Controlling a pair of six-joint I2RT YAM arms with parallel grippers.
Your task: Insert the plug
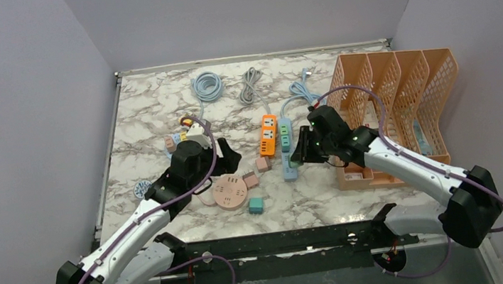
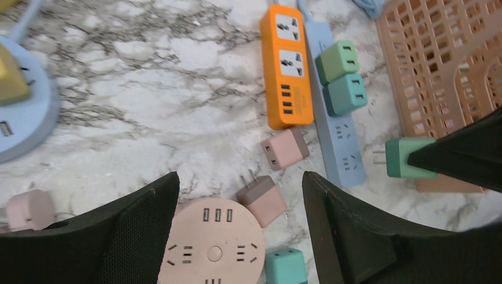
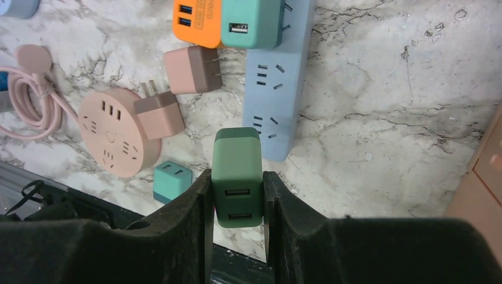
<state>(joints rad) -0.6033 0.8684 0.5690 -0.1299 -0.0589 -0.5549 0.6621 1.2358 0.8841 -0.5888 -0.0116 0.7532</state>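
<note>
My right gripper is shut on a green plug with two USB ports facing the camera. The plug hangs just off the near end of the light blue power strip, apart from it. From the left wrist, the green plug shows its two prongs pointing toward the blue power strip. Two greenish plugs sit in that strip's far sockets. My left gripper is open above a round pink socket hub and a loose pink plug, holding nothing.
An orange power strip lies left of the blue one. Another pink plug and a teal cube lie nearby. An orange file rack stands at the right. Coiled cables lie at the back. A blue round hub is at the left.
</note>
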